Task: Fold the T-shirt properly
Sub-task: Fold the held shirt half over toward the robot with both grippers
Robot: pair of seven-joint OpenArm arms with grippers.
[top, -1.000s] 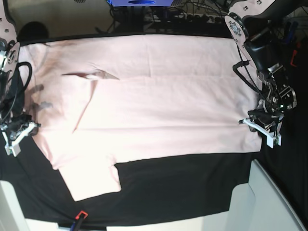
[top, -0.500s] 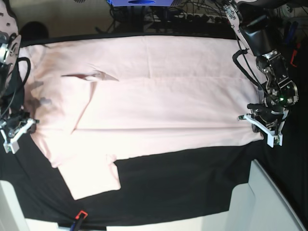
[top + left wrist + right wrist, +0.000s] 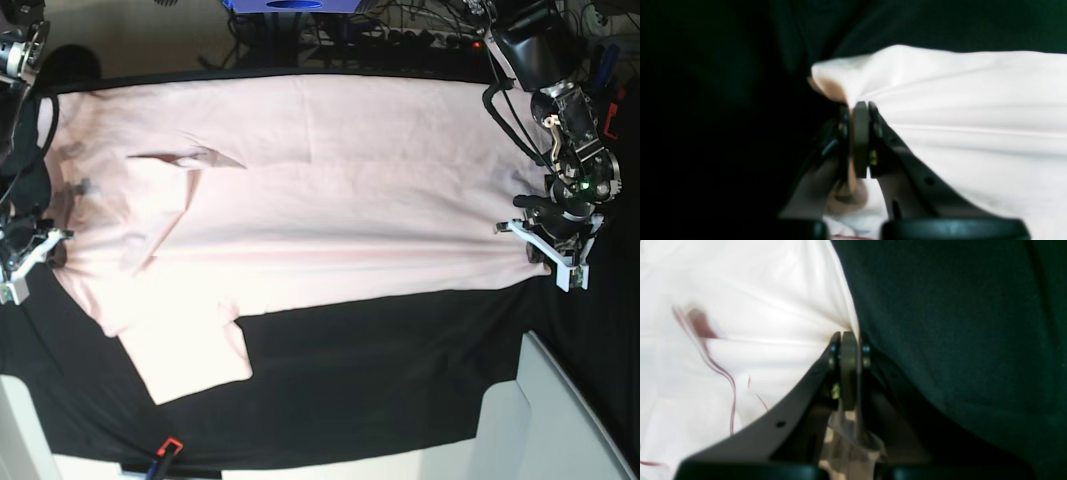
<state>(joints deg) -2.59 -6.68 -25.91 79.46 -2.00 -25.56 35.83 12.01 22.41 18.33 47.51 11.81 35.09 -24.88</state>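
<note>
The pale pink T-shirt (image 3: 320, 190) lies spread flat across the black table cloth (image 3: 380, 390) on the table, its plain side up, stretched lengthwise between the two arms. One short sleeve (image 3: 195, 355) sticks out toward the near edge, and a small fold of fabric (image 3: 190, 157) is turned over near the collar end. The left gripper (image 3: 545, 252) sits at the shirt's hem edge with its fingers (image 3: 861, 133) clenched tight on a pinch of pink cloth — from the wrist view the fabric bunches and rises into the closed pads, with taut creases running away from them. The right gripper (image 3: 30, 258) is at the opposite, collar end, its fingers (image 3: 848, 366) likewise pressed together on the shirt's edge, right where pink cloth meets the dark table cloth. A thin reddish line (image 3: 730, 383) — a seam or stitching, hard to say — shows on the cloth just beside that grip. A long crease runs through the shirt between the two grips.
</note>
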